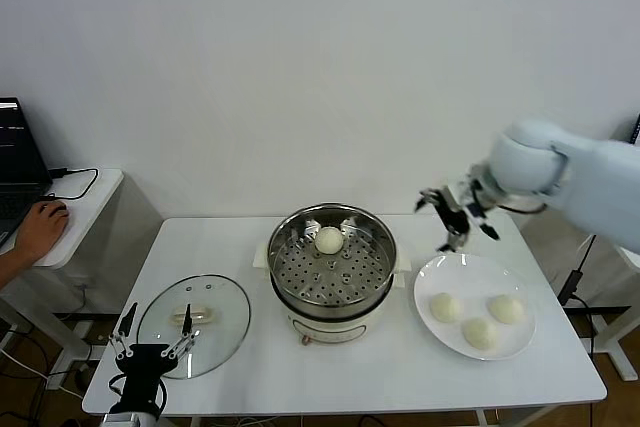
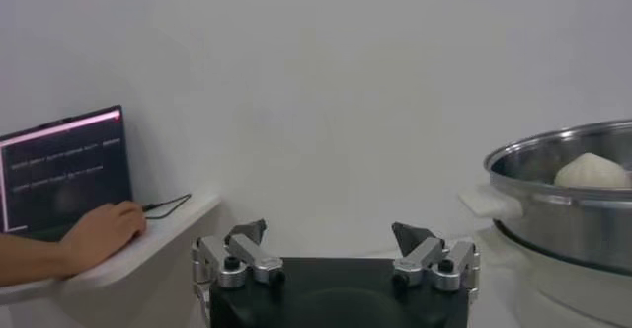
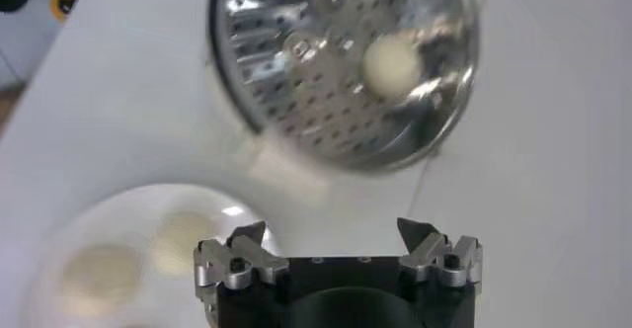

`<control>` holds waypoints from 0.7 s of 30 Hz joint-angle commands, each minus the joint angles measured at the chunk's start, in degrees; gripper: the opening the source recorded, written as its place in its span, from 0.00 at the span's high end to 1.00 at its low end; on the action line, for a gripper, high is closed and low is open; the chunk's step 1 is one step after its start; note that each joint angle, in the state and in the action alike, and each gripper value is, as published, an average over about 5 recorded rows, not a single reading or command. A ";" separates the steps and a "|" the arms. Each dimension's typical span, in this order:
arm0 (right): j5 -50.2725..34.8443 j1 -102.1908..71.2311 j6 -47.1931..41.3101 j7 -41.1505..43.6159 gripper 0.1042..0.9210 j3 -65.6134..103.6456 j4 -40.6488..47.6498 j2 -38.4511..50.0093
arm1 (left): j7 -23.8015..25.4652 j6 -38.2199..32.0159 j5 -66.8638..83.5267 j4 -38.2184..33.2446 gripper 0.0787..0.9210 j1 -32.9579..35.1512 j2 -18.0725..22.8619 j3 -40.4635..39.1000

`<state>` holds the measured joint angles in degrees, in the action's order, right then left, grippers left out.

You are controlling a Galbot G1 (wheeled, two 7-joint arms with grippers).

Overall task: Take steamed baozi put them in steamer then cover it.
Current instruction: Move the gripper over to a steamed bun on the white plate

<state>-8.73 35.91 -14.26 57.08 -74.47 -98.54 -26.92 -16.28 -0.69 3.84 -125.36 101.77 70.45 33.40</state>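
Observation:
One cream-white baozi (image 1: 329, 239) lies on the perforated tray of the steel steamer (image 1: 375, 269) at the table's middle; it also shows in the right wrist view (image 3: 392, 63) and the left wrist view (image 2: 591, 171). Three more baozi (image 1: 479, 333) lie on the white plate (image 1: 445, 275) at the right. My right gripper (image 1: 457, 217) is open and empty, in the air between the steamer and the plate, above the plate's far edge. My left gripper (image 1: 153, 342) is open and empty, raised at the table's front left by the glass lid (image 1: 222, 313).
A side desk (image 1: 85, 209) at far left holds a laptop (image 1: 20, 162) and a person's hand (image 1: 38, 227). A white wall stands behind the table. The table's front edge runs just below the plate and lid.

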 commanded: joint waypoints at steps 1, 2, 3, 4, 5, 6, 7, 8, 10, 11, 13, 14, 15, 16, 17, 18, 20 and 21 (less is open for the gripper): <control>5.85 -18.81 -2.99 0.09 0.12 11.17 -3.26 10.96 | 0.06 0.16 -0.13 0.10 0.12 -0.07 -0.14 0.08; 6.62 -21.62 -2.73 0.04 0.12 13.42 -2.73 10.86 | 0.07 0.17 -0.12 0.08 0.12 -0.02 -0.14 0.18; 7.57 -25.08 -2.47 -0.03 0.12 16.02 -2.09 10.63 | 0.08 0.20 -0.12 0.06 0.12 0.02 -0.15 0.30; 8.42 -28.03 -2.27 -0.12 0.12 18.35 -1.52 10.34 | 0.09 0.23 -0.11 0.04 0.12 0.05 -0.16 0.43; 9.30 -31.09 -2.08 -0.21 0.12 20.51 -0.87 9.85 | 0.10 0.28 -0.10 0.03 0.12 0.04 -0.17 0.53; 10.17 -34.08 -1.93 -0.32 0.12 22.53 -0.11 9.26 | 0.12 0.34 -0.10 0.00 0.12 0.03 -0.16 0.64; 11.13 -37.08 -1.80 -0.43 0.12 24.70 0.79 8.50 | 0.13 0.41 -0.10 -0.03 0.12 0.00 -0.13 0.73; 11.94 -39.20 -1.65 -0.51 0.12 26.28 1.62 7.73 | 0.14 0.47 -0.10 -0.05 0.12 -0.02 -0.08 0.81; 13.50 -42.86 -1.38 -0.66 0.12 29.19 3.70 5.90 | 0.16 0.60 -0.11 -0.01 0.12 -0.02 0.06 0.94; 14.16 -44.14 -1.25 -0.70 0.12 30.46 4.61 5.14 | 0.17 0.64 -0.12 0.06 0.12 0.00 0.13 0.99; 15.42 -45.52 -0.82 -0.71 0.12 31.94 6.91 3.57 | 0.18 0.71 -0.18 0.22 0.12 0.04 0.27 1.09; 15.86 -45.89 -0.59 -0.68 0.12 32.31 7.96 2.92 | 0.19 0.72 -0.21 0.26 0.12 0.06 0.32 1.15; 16.21 -46.18 -0.31 -0.65 0.12 32.65 9.18 2.18 | 0.20 0.74 -0.22 0.30 0.12 0.06 0.36 1.23; 16.54 -46.48 0.03 -0.61 0.12 33.00 10.55 1.37 | 0.21 0.76 -0.23 0.32 0.12 0.03 0.40 1.30; 16.67 -46.65 0.29 -0.57 0.12 33.26 11.59 0.69 | 0.21 0.79 -0.22 0.35 0.12 0.00 0.41 1.37; 16.77 -46.83 0.53 -0.54 0.12 33.54 12.72 -0.17 | 0.22 0.82 -0.22 0.39 0.12 -0.05 0.43 1.42; 16.91 -47.10 0.92 -0.56 0.12 33.99 14.96 -2.17 | 0.25 0.87 -0.21 0.55 0.12 -0.16 0.46 1.49; 16.94 -47.17 1.06 -0.58 0.12 34.10 15.94 -3.17 | 0.25 0.88 -0.21 0.64 0.12 -0.21 0.50 1.50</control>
<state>4.52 -1.63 -13.96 56.62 -48.01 -90.68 -25.23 -16.08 0.12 3.67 -125.02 101.66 70.94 34.79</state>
